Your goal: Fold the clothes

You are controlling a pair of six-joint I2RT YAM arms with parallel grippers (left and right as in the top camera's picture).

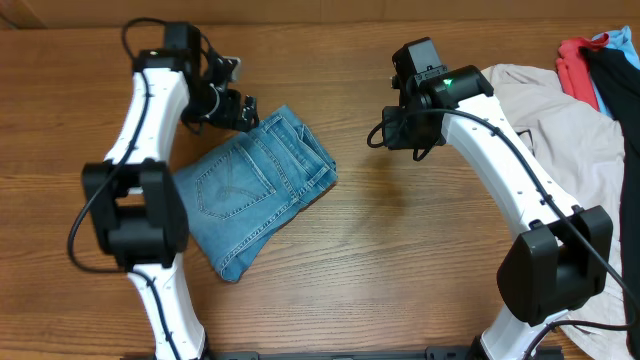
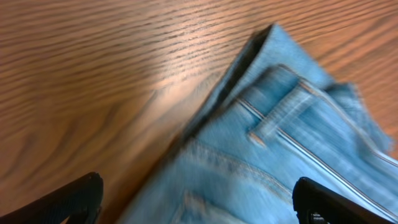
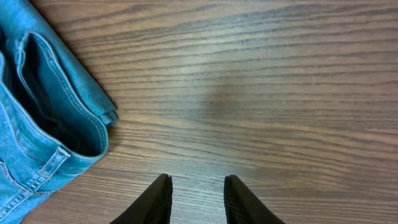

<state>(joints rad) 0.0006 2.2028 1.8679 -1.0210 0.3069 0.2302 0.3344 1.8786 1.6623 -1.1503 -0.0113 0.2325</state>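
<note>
So, the light blue faded denim jeans point(image 1: 262, 190) lay folded into 1 compact bundle on the brown wood-grain table point(image 1: 400, 270), left of centre. The bundle's long axis ran diagonally from far-right to near-left. The left gripper point(image 1: 238, 108) hung over the bundle's far-left corner. In the left wrist view its fingers point(image 2: 74, 198) stood wide apart with nothing held, and the waistband and a belt loop lay below them. The right gripper point(image 1: 400, 132) sat over bare wood, apart from the jeans, which lay off to its left. Its 2 fingers point(image 3: 158, 202) showed only a narrow gap and were empty. The left arm was clearly nearer. Judgement: folding looked nearly done, and any last tuck would fall to the left arm, at that far corner. The large beige garment point(image 1: 560, 110) and the small red and black garments point(image 1: 592, 62) lay far right, not involved.
</note>
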